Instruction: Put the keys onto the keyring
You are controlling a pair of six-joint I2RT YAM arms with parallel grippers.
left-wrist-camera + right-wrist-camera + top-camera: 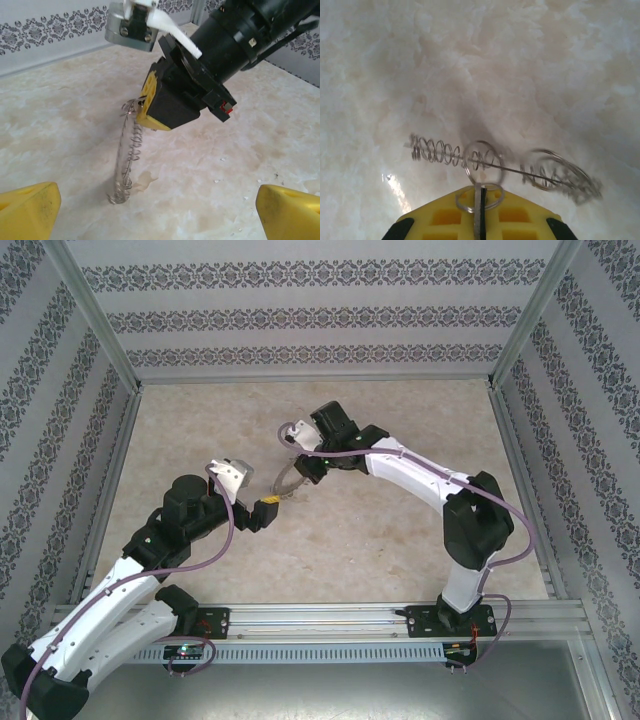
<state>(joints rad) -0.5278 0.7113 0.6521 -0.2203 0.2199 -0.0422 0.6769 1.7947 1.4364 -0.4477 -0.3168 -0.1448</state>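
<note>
- The keyring [125,160], a grey ring fringed with tiny silvery wire loops, stands nearly upright and edge-on in the left wrist view, near the middle of the surface [225,165].
- Its lower edge appears to touch the surface; whether it rests there or only grazes it cannot be told.
- Its upper edge is pinched in the right pincer [480,210], whose yellow pads are closed flat on the wire.
- In the right wrist view the fringe runs left to right just beyond the pads, and its right end is blurred.
- The left pincer [159,207] is spread wide and holds nothing. Its yellow fingertips [30,210] sit low on either side, near the ring but apart from it.
- From above, both arms reach inward and the ring lies between the two pincers.
- Patterned walls [320,315] enclose the surface.
</note>
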